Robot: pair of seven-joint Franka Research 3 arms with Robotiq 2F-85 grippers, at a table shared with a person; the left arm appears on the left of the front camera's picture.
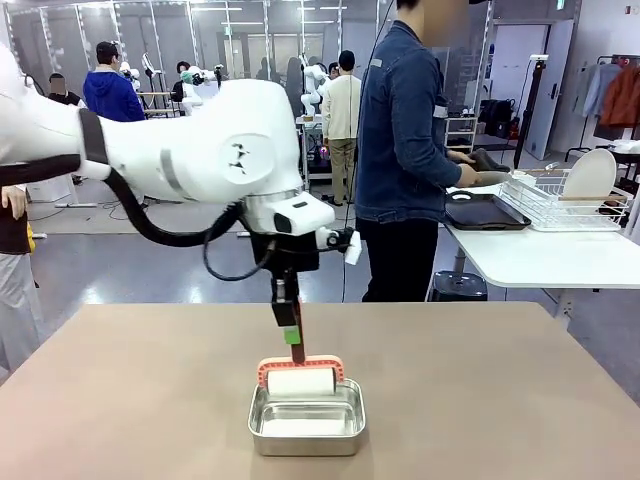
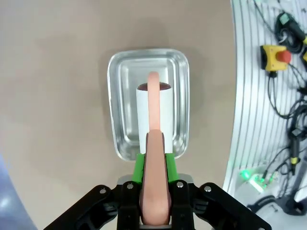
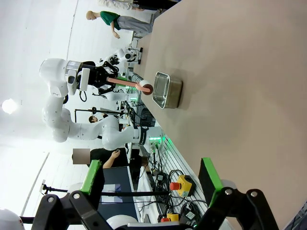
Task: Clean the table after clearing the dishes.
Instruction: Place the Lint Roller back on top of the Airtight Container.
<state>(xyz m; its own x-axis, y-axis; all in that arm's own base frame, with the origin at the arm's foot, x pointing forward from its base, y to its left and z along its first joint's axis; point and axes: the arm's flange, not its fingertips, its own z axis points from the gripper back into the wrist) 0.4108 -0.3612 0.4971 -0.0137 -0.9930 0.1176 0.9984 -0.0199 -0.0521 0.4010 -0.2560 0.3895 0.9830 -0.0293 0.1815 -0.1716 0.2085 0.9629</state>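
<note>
Brown tabletop (image 1: 480, 380) already cleared of dishes, which sit at 2 o'clock on the white side table (image 1: 540, 255) by the person (image 1: 405, 150); left gripper (image 1: 291, 330), jaws clamped on a lint roller (image 1: 300, 378), holds it over the steel pan (image 1: 306, 425); right gripper (image 3: 153, 191) jaws open; wiping seemingly done.

A: What's behind the table?

B: A grey floor (image 1: 150, 260), smooth and a little shiny, running back to glass partitions (image 1: 200, 40) with metal frames.

A: Furniture?

B: A white side table (image 1: 540, 255) at the right, with a wire rack (image 1: 565, 205) and a dark tray (image 1: 487, 212) on it. A person in a denim jacket (image 1: 405, 130) stands beside it. Farther right, a clothes rail (image 1: 620, 90) with hanging garments.

A: Light?

B: Even and bright, from ceiling strips (image 1: 225, 8). More people (image 1: 110, 90) stand at the back.
</note>
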